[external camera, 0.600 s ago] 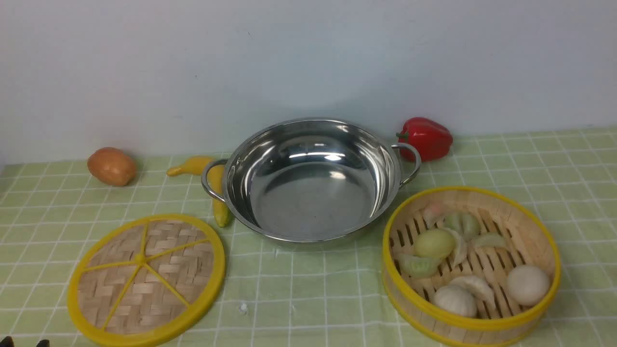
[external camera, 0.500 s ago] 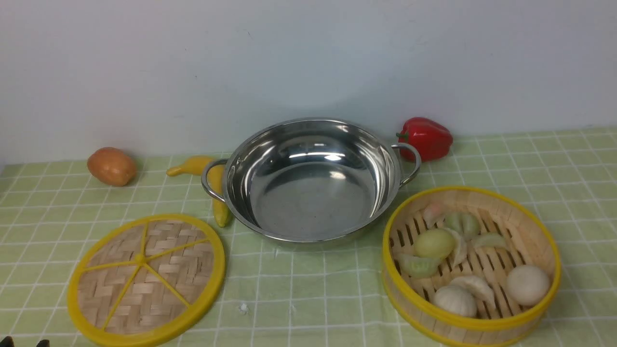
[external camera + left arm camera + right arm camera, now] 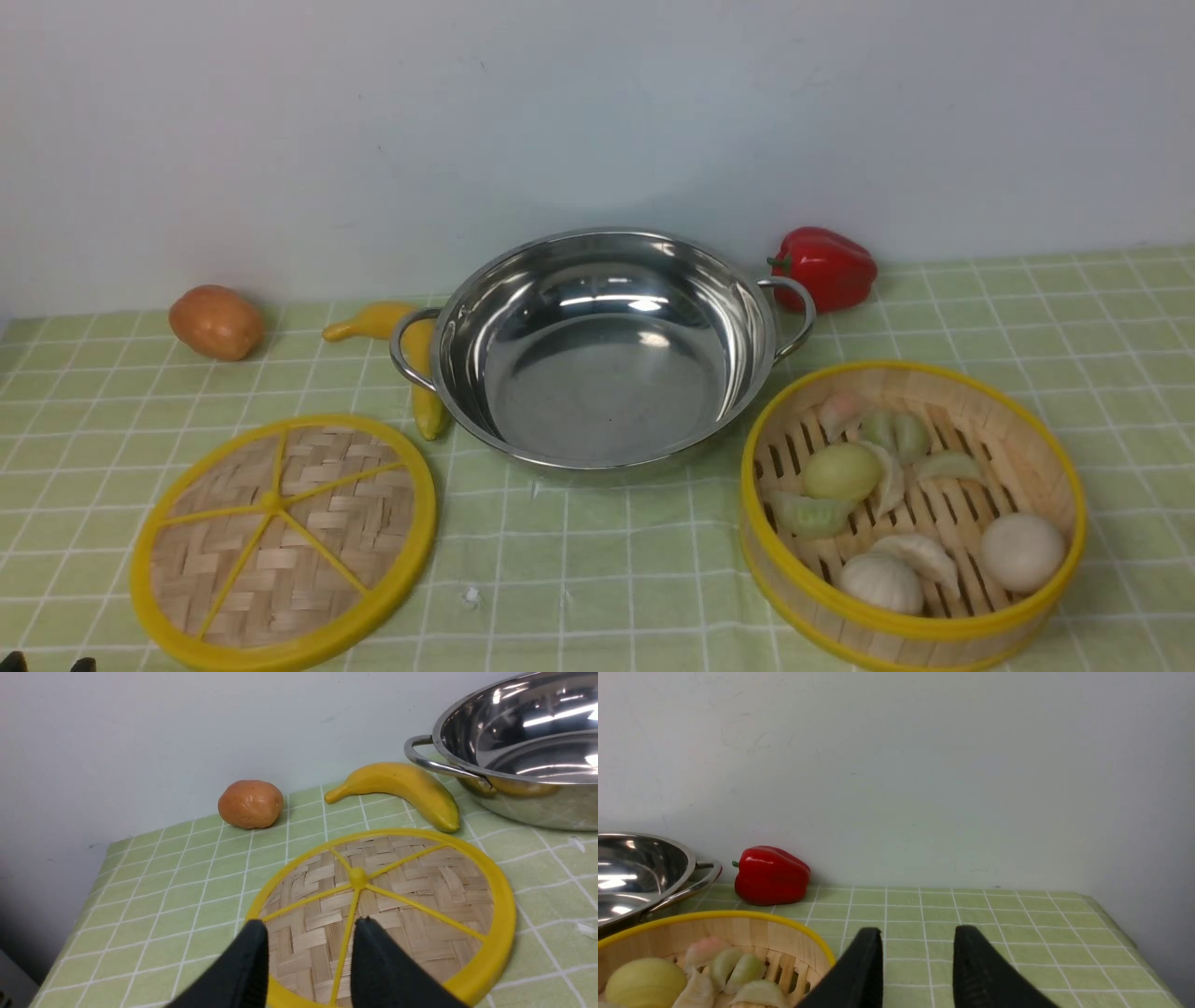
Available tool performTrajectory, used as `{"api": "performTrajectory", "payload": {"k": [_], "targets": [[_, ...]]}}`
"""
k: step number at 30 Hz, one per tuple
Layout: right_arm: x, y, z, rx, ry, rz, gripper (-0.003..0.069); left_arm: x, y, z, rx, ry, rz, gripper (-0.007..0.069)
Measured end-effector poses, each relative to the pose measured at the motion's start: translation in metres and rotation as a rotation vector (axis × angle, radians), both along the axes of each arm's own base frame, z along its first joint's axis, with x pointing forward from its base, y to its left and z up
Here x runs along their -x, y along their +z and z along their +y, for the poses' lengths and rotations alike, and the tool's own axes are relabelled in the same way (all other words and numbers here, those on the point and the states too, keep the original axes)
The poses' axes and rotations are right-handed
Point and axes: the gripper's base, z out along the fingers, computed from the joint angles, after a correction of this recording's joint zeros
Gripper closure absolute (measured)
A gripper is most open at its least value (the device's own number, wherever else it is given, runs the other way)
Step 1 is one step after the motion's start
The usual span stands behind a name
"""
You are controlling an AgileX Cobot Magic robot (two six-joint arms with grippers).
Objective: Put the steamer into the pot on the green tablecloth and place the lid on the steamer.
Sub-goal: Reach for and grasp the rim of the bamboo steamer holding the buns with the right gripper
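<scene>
The shiny pot (image 3: 597, 373) stands empty on the green tablecloth (image 3: 607, 579), at the middle near the wall. The steamer (image 3: 915, 623) sits on the cloth to the pot's front right, with dumplings and buns inside. The woven lid (image 3: 283, 541) lies flat to the pot's front left. In the left wrist view my left gripper (image 3: 310, 926) hovers open over the near part of the lid (image 3: 420, 891), holding nothing. My right gripper (image 3: 917, 931) is open over bare cloth beside the steamer (image 3: 738, 933), apart from it.
A potato (image 3: 217, 322) and a banana (image 3: 378, 320) lie left of the pot; the banana runs under the pot's left handle. A red pepper (image 3: 826, 266) sits behind the right handle. The wall rises close behind. The cloth's right edge (image 3: 1111, 919) shows in the right wrist view.
</scene>
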Motion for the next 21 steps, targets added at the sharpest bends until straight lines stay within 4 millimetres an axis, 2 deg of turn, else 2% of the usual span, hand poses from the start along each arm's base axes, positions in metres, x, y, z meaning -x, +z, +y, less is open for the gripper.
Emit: {"api": "performTrajectory", "payload": {"k": [6,10,11,12,13,15,19,21], "targets": [[0.0,0.001,0.0,-0.059,0.003,-0.015,0.0419,0.0,0.0,0.0,0.0,0.0,0.0,0.0382],[0.0,0.007,0.0,-0.326,0.015,-0.094,0.0419,0.0,0.0,-0.001,0.027,-0.002,-0.004,0.0382],[0.0,0.007,0.0,-0.335,0.016,-0.095,0.0419,0.0,0.0,-0.001,0.029,-0.002,-0.004,0.0382],[0.001,0.009,-0.001,-0.498,0.023,-0.131,0.0419,0.0,0.001,-0.002,0.121,-0.004,-0.017,0.0382],[0.001,0.009,-0.001,-0.505,0.024,-0.135,0.0419,0.0,0.001,-0.003,0.132,-0.005,-0.018,0.0382],[0.001,0.011,-0.002,-0.691,0.032,-0.165,0.0419,-0.001,0.004,-0.007,0.41,-0.009,-0.051,0.0382],[0.001,0.012,-0.003,-0.833,0.039,-0.195,0.0419,-0.001,0.011,-0.015,0.864,-0.037,-0.083,0.0382],[0.001,0.013,-0.004,-0.891,0.042,-0.205,0.0419,-0.001,0.014,-0.016,1.01,-0.047,-0.101,0.0382]]}}
